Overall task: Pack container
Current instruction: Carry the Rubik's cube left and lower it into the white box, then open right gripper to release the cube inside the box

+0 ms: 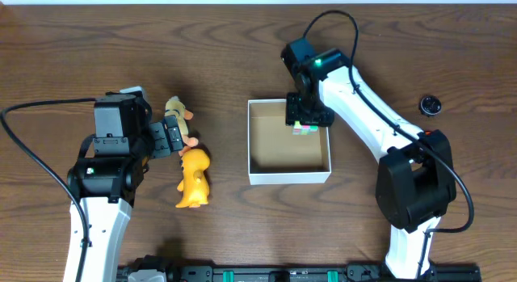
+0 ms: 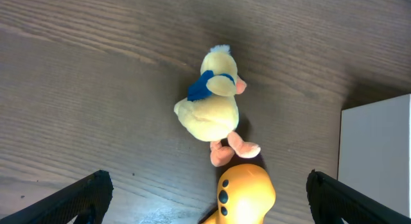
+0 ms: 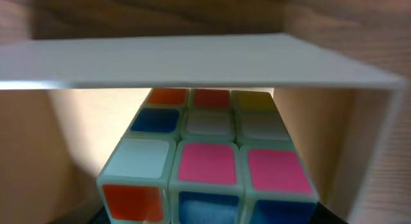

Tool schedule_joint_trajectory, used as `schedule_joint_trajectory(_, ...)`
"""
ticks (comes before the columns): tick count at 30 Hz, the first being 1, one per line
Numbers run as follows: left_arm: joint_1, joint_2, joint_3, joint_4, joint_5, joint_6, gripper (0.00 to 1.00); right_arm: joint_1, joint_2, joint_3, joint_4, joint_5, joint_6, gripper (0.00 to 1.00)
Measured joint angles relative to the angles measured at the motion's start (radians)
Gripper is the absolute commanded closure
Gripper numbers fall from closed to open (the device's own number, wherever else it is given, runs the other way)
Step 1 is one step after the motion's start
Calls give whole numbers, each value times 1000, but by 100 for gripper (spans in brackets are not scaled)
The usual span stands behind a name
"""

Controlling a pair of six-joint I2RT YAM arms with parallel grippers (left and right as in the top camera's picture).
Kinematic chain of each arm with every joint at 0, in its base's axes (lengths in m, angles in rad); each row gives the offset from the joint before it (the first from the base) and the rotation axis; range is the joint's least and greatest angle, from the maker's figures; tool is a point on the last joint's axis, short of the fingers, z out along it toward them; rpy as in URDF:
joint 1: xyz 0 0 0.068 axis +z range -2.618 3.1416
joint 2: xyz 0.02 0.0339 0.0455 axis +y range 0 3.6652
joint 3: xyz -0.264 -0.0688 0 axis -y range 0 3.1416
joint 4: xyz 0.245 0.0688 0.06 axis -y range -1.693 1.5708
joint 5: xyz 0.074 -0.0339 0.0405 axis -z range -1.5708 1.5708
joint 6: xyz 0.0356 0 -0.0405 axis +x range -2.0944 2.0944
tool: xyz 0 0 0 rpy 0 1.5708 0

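Observation:
The container is a shallow square box with white walls and a brown floor, at mid-table. A colourful puzzle cube sits low in its back right corner, and my right gripper is shut on it. The right wrist view is filled by the cube, with a white container wall just beyond. A pale yellow plush duck and an orange-yellow toy lie left of the box. My left gripper hangs open over them. Its fingers stand wide either side of the orange-yellow toy, below the duck.
A small black round object lies at the far right of the table. The box's white wall stands close to the right of the two toys. Black cables loop from both arms.

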Motion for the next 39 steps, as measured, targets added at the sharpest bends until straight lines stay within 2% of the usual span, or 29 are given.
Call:
schedule_joint_trajectory(12, 0, 0, 0, 0, 0, 0, 2, -52, 8, -52, 76, 3, -83, 47)
schedule_joint_trajectory(18, 0, 0, 0, 0, 0, 0, 2, -55, 8, -52, 87, 5, -115, 32)
schedule_joint_trajectory(22, 0, 0, 0, 0, 0, 0, 2, -55, 8, -52, 88, 6, -129, 27)
schedule_joint_trajectory(31, 0, 0, 0, 0, 0, 0, 2, -55, 8, -52, 91, 6, -133, 29)
schedule_joint_trajectory(34, 0, 0, 0, 0, 0, 0, 2, -54, 8, -52, 91, 6, -146, 34)
schedule_joint_trajectory(39, 0, 0, 0, 0, 0, 0, 2, -45, 6, -51, 90, 23, -167, 35)
